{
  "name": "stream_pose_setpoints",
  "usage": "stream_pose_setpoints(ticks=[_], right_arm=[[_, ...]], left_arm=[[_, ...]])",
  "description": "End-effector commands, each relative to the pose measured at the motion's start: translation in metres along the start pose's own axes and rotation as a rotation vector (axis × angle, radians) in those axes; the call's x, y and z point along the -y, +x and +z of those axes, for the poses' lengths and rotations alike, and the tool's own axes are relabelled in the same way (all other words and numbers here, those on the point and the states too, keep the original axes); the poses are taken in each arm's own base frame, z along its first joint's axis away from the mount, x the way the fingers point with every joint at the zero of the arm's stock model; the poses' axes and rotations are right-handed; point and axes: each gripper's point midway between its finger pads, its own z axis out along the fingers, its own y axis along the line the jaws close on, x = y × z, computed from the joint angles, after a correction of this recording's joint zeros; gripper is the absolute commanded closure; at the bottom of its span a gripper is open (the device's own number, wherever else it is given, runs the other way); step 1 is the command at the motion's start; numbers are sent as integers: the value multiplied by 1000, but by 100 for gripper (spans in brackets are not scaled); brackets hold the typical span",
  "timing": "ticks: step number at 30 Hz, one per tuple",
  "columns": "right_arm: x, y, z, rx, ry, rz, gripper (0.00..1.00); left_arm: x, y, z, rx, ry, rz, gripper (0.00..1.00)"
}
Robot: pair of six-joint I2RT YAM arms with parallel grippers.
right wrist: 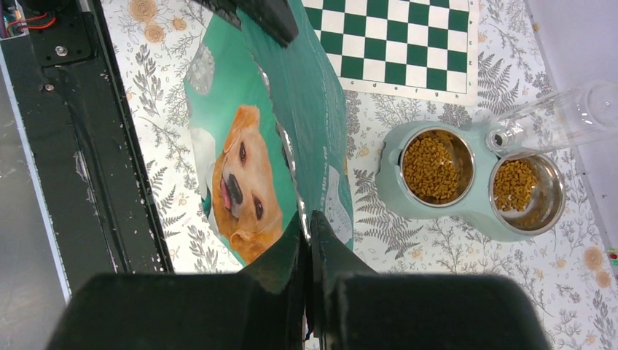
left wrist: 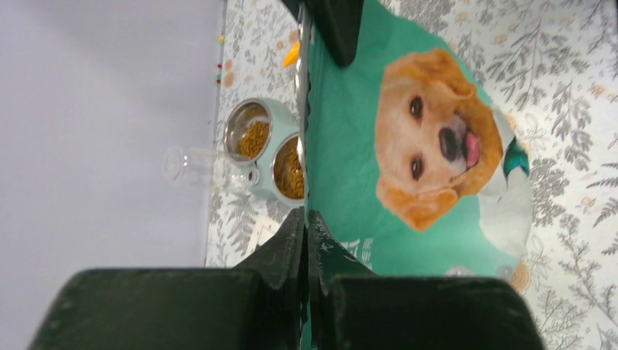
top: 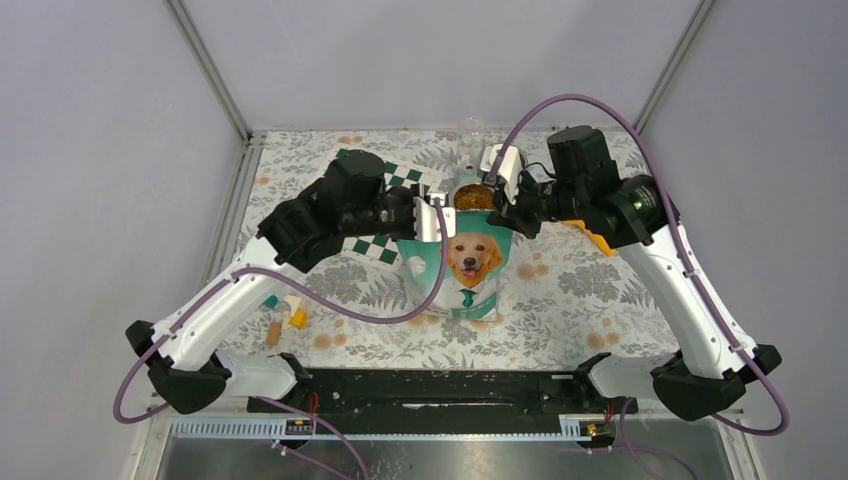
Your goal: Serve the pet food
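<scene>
Pet food (right wrist: 437, 166) lies in both bowls (right wrist: 466, 216), so serving seems done. The left gripper (left wrist: 305, 219) and right gripper (right wrist: 307, 219) each pinch the top edge of the bag (right wrist: 313, 102).

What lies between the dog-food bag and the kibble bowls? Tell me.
Only bare floral tablecloth separates the bag from the kibble in the twin-bowl feeder; the right wrist view shows it.

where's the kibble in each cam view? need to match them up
Top external: kibble at centre, one bowlful showing just past the top of the teal dog bag.
Left wrist: kibble left of centre, in two bowls left of the bag's edge.
Right wrist: kibble right of centre, in both bowls, right of the bag.
Shared landmark: the teal dog bag, in all three.
</scene>
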Motion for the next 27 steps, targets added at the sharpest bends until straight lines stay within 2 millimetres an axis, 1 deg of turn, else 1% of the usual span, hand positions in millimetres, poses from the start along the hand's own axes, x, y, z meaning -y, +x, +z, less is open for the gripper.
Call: stream_pose_setpoints(ticks=[1, 4, 6, 8, 11, 13, 15, 18, 20, 21, 25, 27], right_arm=[[31, 5, -71, -3, 310, -26, 100], [31, 7, -72, -6, 320, -35, 100], [30, 6, -73, 2, 316, -42, 100], [29, 5, -72, 8, 308, -45, 100], [26, 4, -71, 16, 288, -56, 100], [17, 0, -68, 40, 242, -66, 100], [-3, -6, -64, 80, 130, -67, 100], [-37, -21, -59, 155, -71, -38, 100], [-50, -29, -59, 189, -151, -20, 100], [-51, -30, -58, 192, -164, -14, 100], [-46, -27, -52, 169, -159, 11, 100], [-45, -28, -50, 169, -169, 20, 100]], left_arm=[[1, 130, -106, -642, -127, -55, 100], [-4, 144, -121, -708, -165, -38, 100], [-9, 148, -132, -737, -203, -42, 100], [-13, 148, -143, -737, -237, -46, 100], [-17, 144, -154, -711, -269, -53, 100], [-20, 139, -157, -692, -286, -53, 100], [-22, 129, -160, -652, -299, -60, 100], [-22, 102, -160, -537, -289, -85, 100], [-22, 82, -155, -439, -265, -83, 100], [-23, 74, -155, -406, -264, -78, 100], [-32, 51, -158, -325, -281, -59, 100], [-33, 34, -152, -244, -258, -57, 100]])
